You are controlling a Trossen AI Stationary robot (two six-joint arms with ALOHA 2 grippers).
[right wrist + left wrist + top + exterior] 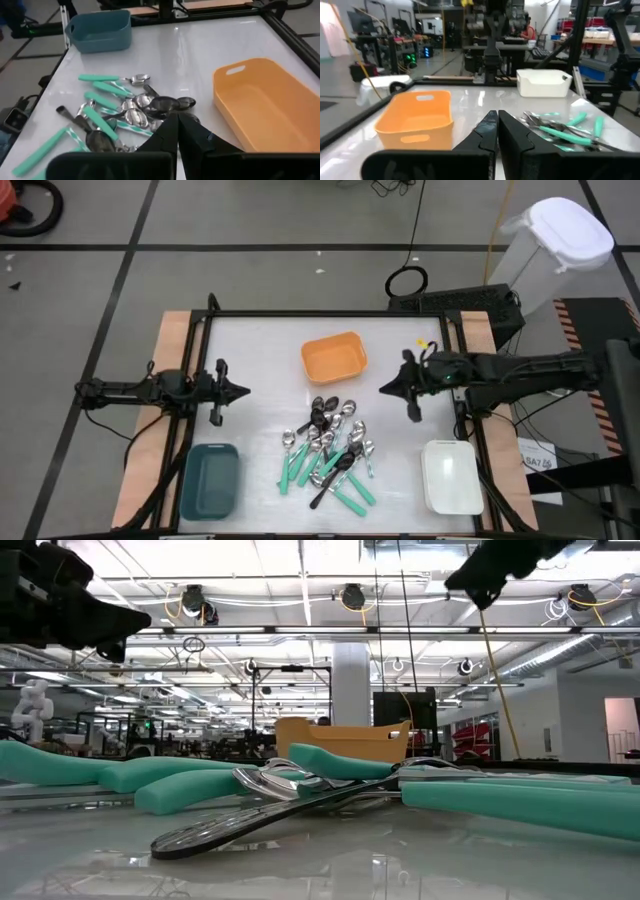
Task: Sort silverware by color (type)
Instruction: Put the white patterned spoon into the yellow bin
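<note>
The silverware [330, 450] lies in a loose pile on the white table, near its middle and toward the near edge: teal-handled spoons [107, 89], shiny silver spoons [135, 117] and black spoons [332, 475]. My left gripper [243, 391] hovers at the table's left side, shut and empty, pointing right. My right gripper [384, 389] hovers at the right side, shut and empty, pointing left. The pile also shows in the left wrist view [562, 129] and the low view [300, 790].
An orange tray [334, 357] stands at the far middle of the table. A teal tray [211, 480] stands at the near left corner and a white tray [452, 476] at the near right corner. A black frame [330, 314] runs round the table.
</note>
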